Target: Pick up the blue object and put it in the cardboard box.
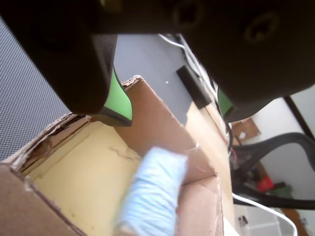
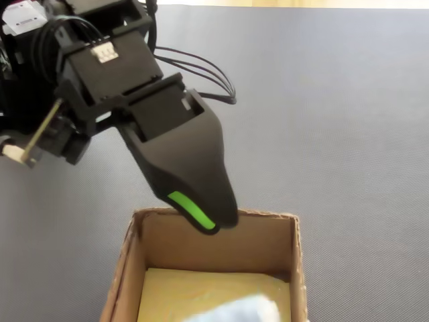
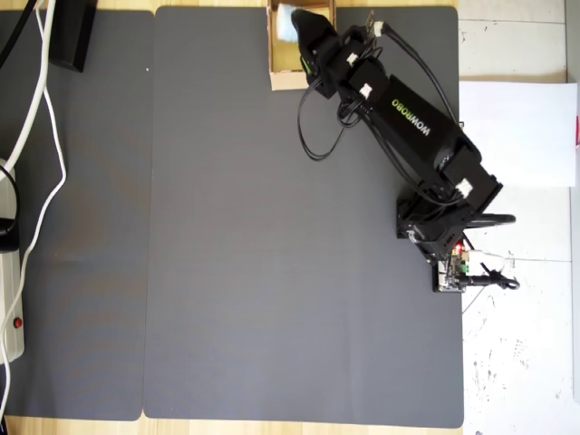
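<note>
The pale blue object (image 1: pixel 152 194) is inside the cardboard box (image 1: pixel 162 120), over its yellowish floor, and looks motion-blurred in the wrist view. It also shows at the box's bottom edge in the fixed view as the blue object (image 2: pixel 244 310). My gripper (image 1: pixel 172 105) hangs just above the box's back wall, open, its green pads (image 1: pixel 120 98) wide apart with nothing between them. From the fixed view one black jaw with a green strip (image 2: pixel 194 209) dips over the box rim (image 2: pixel 214 245). Overhead, the gripper (image 3: pixel 308 36) is over the box (image 3: pixel 285 80) at the mat's top edge.
A dark grey mat (image 3: pixel 227 227) covers the table. A black block (image 1: pixel 194 87) and white cables (image 1: pixel 197 61) lie beyond the box. Overhead, a power strip (image 3: pixel 7 299) and cables sit far left, with white paper (image 3: pixel 517 131) to the right of the arm's base (image 3: pixel 444 227).
</note>
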### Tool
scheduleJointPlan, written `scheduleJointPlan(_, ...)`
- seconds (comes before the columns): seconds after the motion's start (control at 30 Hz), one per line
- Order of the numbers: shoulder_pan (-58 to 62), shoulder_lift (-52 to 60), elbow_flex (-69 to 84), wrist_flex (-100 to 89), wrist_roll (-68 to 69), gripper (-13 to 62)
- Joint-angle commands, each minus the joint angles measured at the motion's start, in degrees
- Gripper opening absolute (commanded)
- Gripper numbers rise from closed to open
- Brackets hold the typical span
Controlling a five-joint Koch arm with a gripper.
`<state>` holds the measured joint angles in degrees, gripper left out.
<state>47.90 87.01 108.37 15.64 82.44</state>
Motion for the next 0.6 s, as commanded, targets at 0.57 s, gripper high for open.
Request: scheduleJointPlan(0.57,-17.1,20.3,9.5,-8.3,5.4,34.5)
